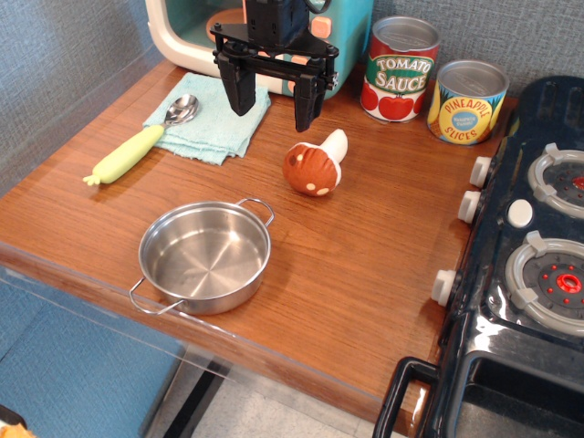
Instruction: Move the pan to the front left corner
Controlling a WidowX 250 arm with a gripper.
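Observation:
The shiny steel pan [204, 258] with two wire loop handles sits on the brown wood tabletop near its front edge, left of centre. It is empty. The front left corner [27, 239] of the table, with a clear plastic edge, lies to the pan's left. My gripper [275, 99] hangs above the back of the table, over the edge of the blue cloth, well behind the pan. Its two black fingers are spread apart and hold nothing.
A toy mushroom [315, 164] lies behind the pan. A spoon with a yellow-green handle [137, 146] rests on a light blue cloth [208, 123]. Tomato sauce [400, 68] and pineapple [466, 101] cans stand at the back. A black toy stove [525, 265] fills the right side.

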